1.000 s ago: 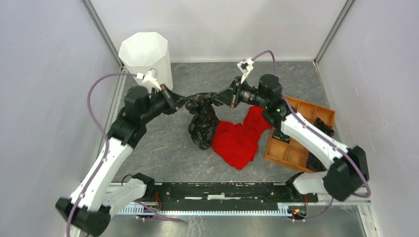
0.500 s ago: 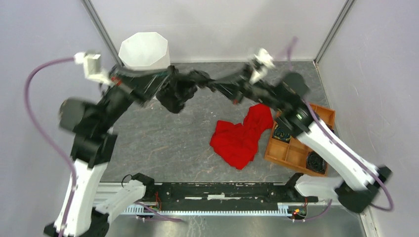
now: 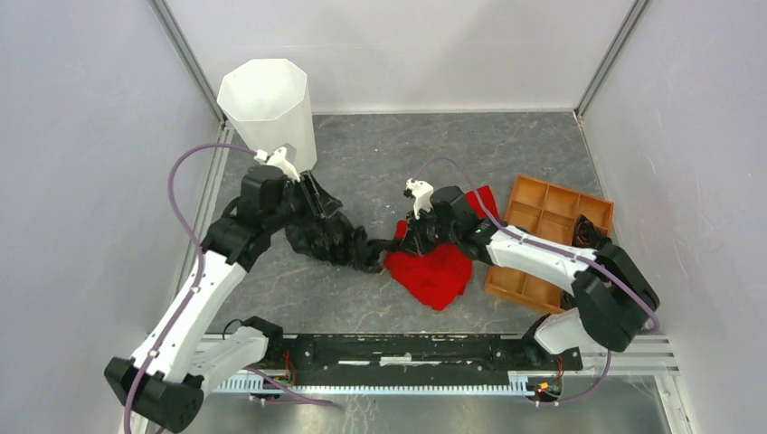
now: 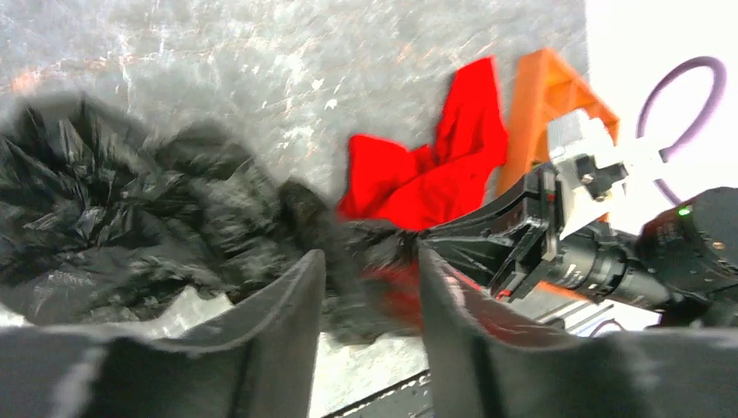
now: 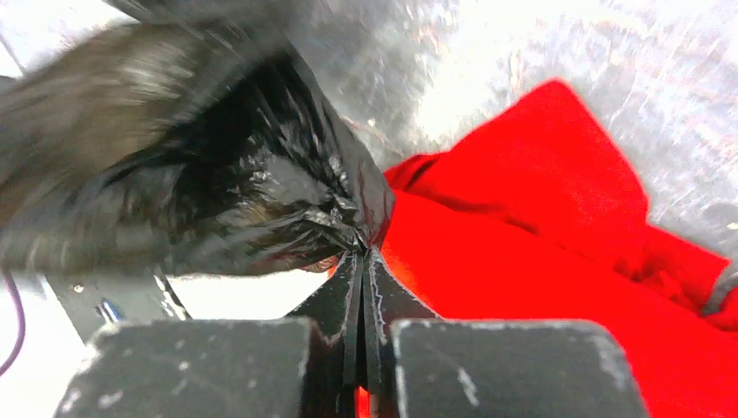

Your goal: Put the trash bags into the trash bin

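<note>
The black trash bag (image 3: 333,242) is in the air above the grey table between the two arms, in front of the white trash bin (image 3: 267,104) at the back left. My left gripper (image 3: 324,210) hangs over the bag's left end. In the left wrist view its fingers (image 4: 287,305) stand apart, so the left gripper (image 4: 370,254) is open, with a blurred strand of bag (image 4: 104,218) just past the tips. My right gripper (image 3: 399,241) is shut on a pinched corner of the trash bag (image 5: 261,174); the right gripper (image 5: 361,252) sits over the red cloth.
A red cloth (image 3: 434,271) is spread right of the bag, partly under the right arm. An orange compartment tray (image 3: 543,208) with dark items stands at the right. White walls enclose the table on three sides.
Half a second ago both arms held the bag raised near the bin. Now both have dropped toward the table's middle, the left gripper has opened, and the bag is coming down toward the table.
</note>
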Controlling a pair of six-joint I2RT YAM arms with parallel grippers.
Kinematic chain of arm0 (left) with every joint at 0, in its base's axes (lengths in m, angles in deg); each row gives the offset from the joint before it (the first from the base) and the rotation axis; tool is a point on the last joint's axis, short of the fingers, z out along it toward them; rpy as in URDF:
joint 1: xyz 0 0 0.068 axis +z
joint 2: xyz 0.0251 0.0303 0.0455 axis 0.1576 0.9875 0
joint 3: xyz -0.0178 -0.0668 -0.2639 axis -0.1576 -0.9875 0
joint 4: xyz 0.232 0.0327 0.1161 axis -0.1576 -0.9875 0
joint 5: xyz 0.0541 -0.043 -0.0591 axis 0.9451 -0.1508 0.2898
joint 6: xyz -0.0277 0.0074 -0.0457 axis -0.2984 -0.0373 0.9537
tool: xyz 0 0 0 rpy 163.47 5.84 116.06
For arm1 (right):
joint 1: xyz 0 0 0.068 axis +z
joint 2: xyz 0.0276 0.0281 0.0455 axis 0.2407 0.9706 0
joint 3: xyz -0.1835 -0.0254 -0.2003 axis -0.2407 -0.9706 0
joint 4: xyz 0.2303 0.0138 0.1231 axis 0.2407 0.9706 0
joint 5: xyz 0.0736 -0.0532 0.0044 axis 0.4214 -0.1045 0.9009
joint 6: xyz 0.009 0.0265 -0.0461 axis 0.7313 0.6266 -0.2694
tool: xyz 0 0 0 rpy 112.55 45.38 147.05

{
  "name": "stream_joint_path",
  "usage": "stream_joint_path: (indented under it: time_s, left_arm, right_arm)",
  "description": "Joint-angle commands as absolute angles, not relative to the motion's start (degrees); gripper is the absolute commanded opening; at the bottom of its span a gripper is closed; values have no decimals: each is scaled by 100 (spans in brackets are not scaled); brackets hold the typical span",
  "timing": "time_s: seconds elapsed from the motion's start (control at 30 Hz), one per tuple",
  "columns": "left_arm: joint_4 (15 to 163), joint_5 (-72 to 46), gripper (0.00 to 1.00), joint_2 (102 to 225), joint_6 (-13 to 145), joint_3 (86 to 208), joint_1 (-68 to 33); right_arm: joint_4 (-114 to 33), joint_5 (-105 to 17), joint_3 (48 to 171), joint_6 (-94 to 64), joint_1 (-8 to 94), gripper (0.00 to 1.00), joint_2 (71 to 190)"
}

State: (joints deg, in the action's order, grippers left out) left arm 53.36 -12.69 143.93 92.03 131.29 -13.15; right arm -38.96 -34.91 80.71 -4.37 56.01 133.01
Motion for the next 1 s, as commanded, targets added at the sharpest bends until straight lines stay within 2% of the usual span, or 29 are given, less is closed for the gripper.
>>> stream_joint_path:
  time_s: [0.0,0.1,0.2,0.3,0.5,0.67,0.73,0.8,0.83,0.9,0.97]
  left_arm:
    - [5433,-1119,59,13859,8739,13818,-1300]
    - [5262,-1150,70,13773,8835,13453,-1304]
    - [5499,-1689,71,13666,9171,12792,-1300]
    - [5990,-2176,71,13582,9682,11943,-1301]
    - [6420,-2464,62,13490,10118,11070,-1300]
    - [6350,-2345,61,13557,10011,11011,-1307]
    - [6386,-2391,67,13633,10009,10966,-1302]
    - [6499,-2501,83,13718,10021,10918,-1305]
    - [6572,-2568,87,13763,10038,10899,-1312]
    - [6714,-2666,88,13823,10066,10869,-1317]
    - [6805,-2713,85,13875,10093,10843,-1323]
  right_arm:
    - [-4224,-3563,8390,-533,5523,0,12642]
    - [-4572,-3093,7871,-243,5541,1,12741]
    - [-5135,-2874,7242,112,5542,0,12676]
    - [-5006,-3157,7121,13,5540,3,12520]
    - [-3994,-3893,7391,-803,5534,29,12285]
    - [-3281,-3815,7645,-2265,5591,60,11914]
    - [-3109,-3787,7758,-2776,5720,75,11690]
    - [-3124,-3715,7899,-2927,5889,83,11519]
    - [-3210,-3586,7961,-2929,5967,89,11493]
    - [-3551,-3169,8041,-2833,6101,96,11548]
    - [-3881,-2867,8158,-2724,6251,97,11714]
